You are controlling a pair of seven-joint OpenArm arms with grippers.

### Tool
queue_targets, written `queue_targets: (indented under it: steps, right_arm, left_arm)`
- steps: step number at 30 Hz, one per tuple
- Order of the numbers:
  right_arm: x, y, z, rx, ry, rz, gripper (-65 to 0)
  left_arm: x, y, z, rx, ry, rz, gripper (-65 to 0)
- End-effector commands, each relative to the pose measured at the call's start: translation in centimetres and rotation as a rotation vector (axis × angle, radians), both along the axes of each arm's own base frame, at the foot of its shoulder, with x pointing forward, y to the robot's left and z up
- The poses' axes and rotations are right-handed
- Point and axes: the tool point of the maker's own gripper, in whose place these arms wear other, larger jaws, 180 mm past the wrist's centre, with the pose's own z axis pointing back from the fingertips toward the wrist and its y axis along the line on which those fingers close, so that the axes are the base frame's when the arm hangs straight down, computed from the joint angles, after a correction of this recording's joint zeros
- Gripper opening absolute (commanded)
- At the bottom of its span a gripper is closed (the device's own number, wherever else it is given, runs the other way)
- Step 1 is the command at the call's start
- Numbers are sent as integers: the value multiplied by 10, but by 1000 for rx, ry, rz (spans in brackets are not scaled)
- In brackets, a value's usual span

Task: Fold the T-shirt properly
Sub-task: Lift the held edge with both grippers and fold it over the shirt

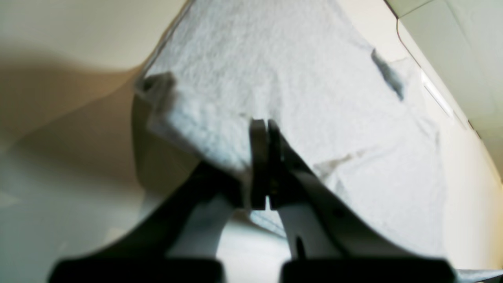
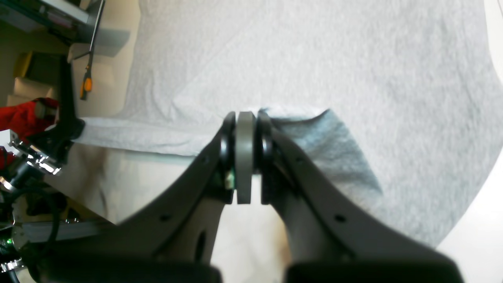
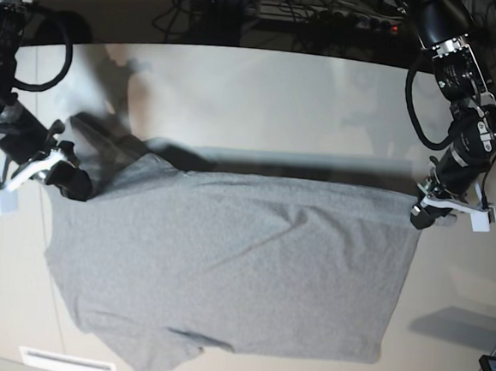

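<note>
The T-shirt is at an early stage of folding, as I judge it: it lies spread across the middle of the tabletop, reaching down toward the near edge, with its plain grey side up and no lettering to be seen. Its far edge is drawn into a fairly straight raised line between the two arms and casts a shadow on the surface behind it, so the cloth looks lifted there rather than lying flat. The left gripper holds that edge's corner toward the right edge of the tabletop; in the left wrist view its fingers are pressed together with grey cloth pinched between them. The right gripper holds the opposite corner toward the left edge, and in the right wrist view its fingers are likewise closed tight on a bunched fold of the shirt. No completed fold is visible yet; the near hem is rumpled and one sleeve sticks out toward the near-left corner. Carrying the held edge over, tucking in the sleeves and folding again all seem to remain. No container appears in any view.
</note>
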Motion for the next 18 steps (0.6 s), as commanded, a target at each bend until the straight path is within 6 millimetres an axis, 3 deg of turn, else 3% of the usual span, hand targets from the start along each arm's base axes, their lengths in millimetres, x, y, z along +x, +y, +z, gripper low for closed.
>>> queue_targets:
  steps: [1, 6, 10, 18]
  right_arm:
    - [6, -4, 10, -1, -39, -4, -643]
    - [16, -10, 10, 5, -39, -20, -643]
    - [26, -5, 15, -35, -63, -3, -643]
    - [42, 14, -7, -78, -21, 39, -643]
  left_arm:
    - [8, 7, 12, 8, -39, 13, -648]
    - [20, 11, 9, -24, -40, 30, -648]
    - [29, 12, 20, -21, -72, 31, -648]
    - [43, 19, 4, -83, -39, 56, -648]
